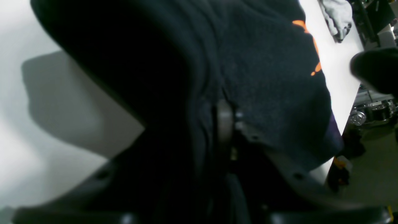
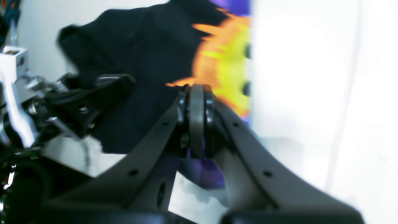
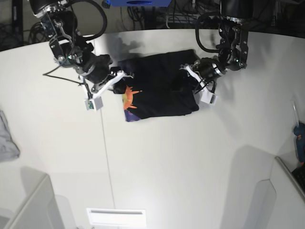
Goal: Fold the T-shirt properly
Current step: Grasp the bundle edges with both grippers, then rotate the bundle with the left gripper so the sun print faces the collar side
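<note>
The black T-shirt [image 3: 159, 88] lies bunched at the table's far middle, with its orange-yellow and purple print [image 3: 131, 99] turned up at one end. In the left wrist view, black cloth [image 1: 264, 77] drapes over my left gripper [image 1: 225, 123], whose fingers are closed into the folds. That gripper [image 3: 188, 76] sits at the end of the shirt away from the print. My right gripper [image 2: 196, 112] has its pads pressed together, and purple cloth [image 2: 203, 169] shows behind them. It [image 3: 120, 78] sits at the printed end. The print [image 2: 222, 62] shows blurred behind it.
A small grey cloth [image 3: 7, 140] lies at the table's left edge and shows far off as a grey cloth [image 1: 337, 17] in the left wrist view. White bins stand at the front left [image 3: 28, 205] and front right [image 3: 281, 195]. A blue tool [image 3: 299, 136] lies at the right edge.
</note>
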